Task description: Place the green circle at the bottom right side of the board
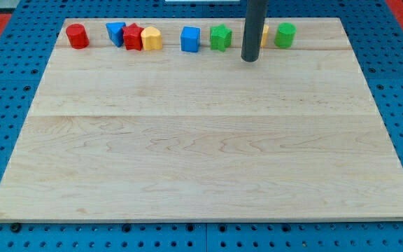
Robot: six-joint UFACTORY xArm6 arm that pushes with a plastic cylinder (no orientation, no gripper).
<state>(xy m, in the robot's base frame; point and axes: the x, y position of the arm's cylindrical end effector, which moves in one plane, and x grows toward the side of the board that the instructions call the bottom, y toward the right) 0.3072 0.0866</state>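
The green circle point(285, 34) stands near the board's top edge, right of centre. My tip point(250, 59) is just below and to the left of it, with a yellow block point(264, 35) mostly hidden behind the rod between them. The tip does not touch the green circle. A green star-like block point(220, 37) sits left of the rod.
Along the top edge stand a red cylinder point(77, 35), a blue block point(115, 32), a red star-like block point(132, 37), a yellow block point(151, 38) and a blue cube point(190, 39). The wooden board point(201, 154) lies on a blue pegboard.
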